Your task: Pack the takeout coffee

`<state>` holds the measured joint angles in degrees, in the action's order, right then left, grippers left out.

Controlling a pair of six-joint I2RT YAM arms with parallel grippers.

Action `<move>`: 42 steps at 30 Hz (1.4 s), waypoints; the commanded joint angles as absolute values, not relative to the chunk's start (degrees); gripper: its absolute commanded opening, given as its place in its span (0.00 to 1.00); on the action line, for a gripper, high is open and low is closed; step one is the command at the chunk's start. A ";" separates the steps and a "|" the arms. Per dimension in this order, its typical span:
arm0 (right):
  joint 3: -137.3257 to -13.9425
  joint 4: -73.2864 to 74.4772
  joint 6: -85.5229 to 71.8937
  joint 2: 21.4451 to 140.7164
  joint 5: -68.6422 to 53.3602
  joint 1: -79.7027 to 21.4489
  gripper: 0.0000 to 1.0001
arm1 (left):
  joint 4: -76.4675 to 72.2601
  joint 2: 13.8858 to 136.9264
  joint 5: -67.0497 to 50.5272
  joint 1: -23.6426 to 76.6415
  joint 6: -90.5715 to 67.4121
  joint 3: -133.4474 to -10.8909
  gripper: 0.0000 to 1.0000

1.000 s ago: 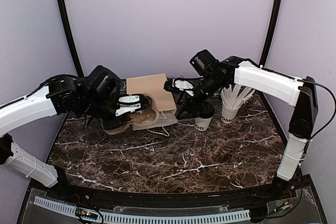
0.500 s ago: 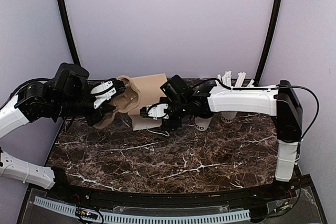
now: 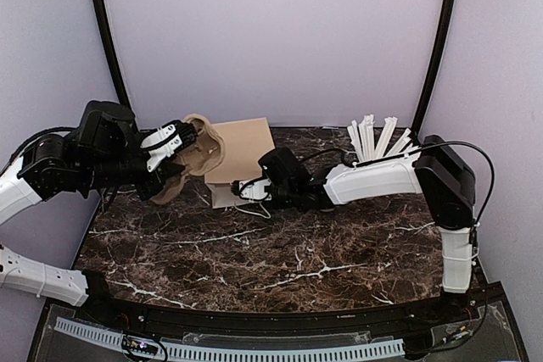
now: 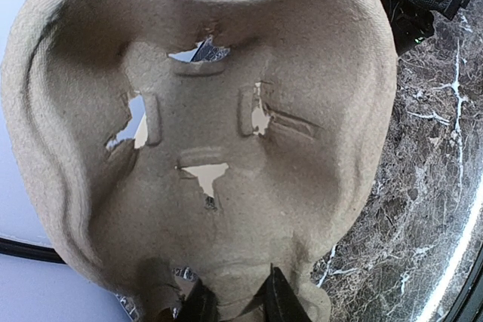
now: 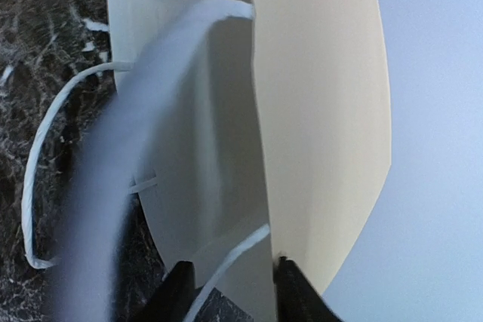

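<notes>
Left of the tan paper bag (image 3: 246, 146), my left gripper (image 4: 238, 303) pinches the rim of a rough molded-pulp tray (image 4: 211, 148), torn through in spots. At the bag's mouth my right gripper (image 5: 234, 292) stands parted astride its smooth wall and white cord handle (image 5: 29, 201). The takeout coffee is hidden from every view; right of the bag my forearm (image 3: 373, 177) covers the table.

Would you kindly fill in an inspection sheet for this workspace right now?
Surface: dark veined marble table.
Job's things: takeout coffee not in view; paper bag lies on its side; pulp cup carrier is held up, tilted.
Clutter: wrapped straws behind the right arm.
Claws: left claw pinches the carrier's rim; right claw straddles the bag's mouth edge, grip unclear.
Cables: black cable loops by the right arm.
Surroundings: lilac walls, black frame poles.
</notes>
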<state>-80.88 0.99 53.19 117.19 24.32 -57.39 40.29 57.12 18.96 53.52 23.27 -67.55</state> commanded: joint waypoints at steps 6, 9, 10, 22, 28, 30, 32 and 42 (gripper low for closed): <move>-87.51 1.44 50.74 116.63 20.37 -57.49 0.05 | 39.81 56.20 19.22 53.18 23.29 -68.44 0.20; -90.66 8.66 48.27 114.04 15.57 -57.40 0.00 | 41.76 55.68 19.38 53.20 23.50 -70.35 0.20; -92.19 11.55 47.76 113.33 13.95 -57.39 0.00 | 42.15 55.47 19.49 53.25 23.66 -71.27 0.20; -121.74 53.10 37.28 114.24 -7.94 -57.34 0.00 | 47.89 53.70 15.32 53.29 24.48 -77.59 0.21; -128.01 61.38 32.75 113.76 -13.47 -57.30 0.00 | 48.11 53.76 14.43 53.26 25.48 -81.47 0.22; -126.49 60.99 30.81 111.93 -14.73 -57.26 0.00 | 49.20 54.54 13.38 53.27 25.49 -84.42 0.22; -125.32 60.75 28.32 110.22 -15.88 -57.36 0.00 | 50.18 55.47 11.94 53.26 25.18 -87.56 0.22; -113.23 57.87 21.91 100.18 -13.88 -59.22 0.00 | 47.03 59.58 9.65 53.31 28.07 -92.50 0.22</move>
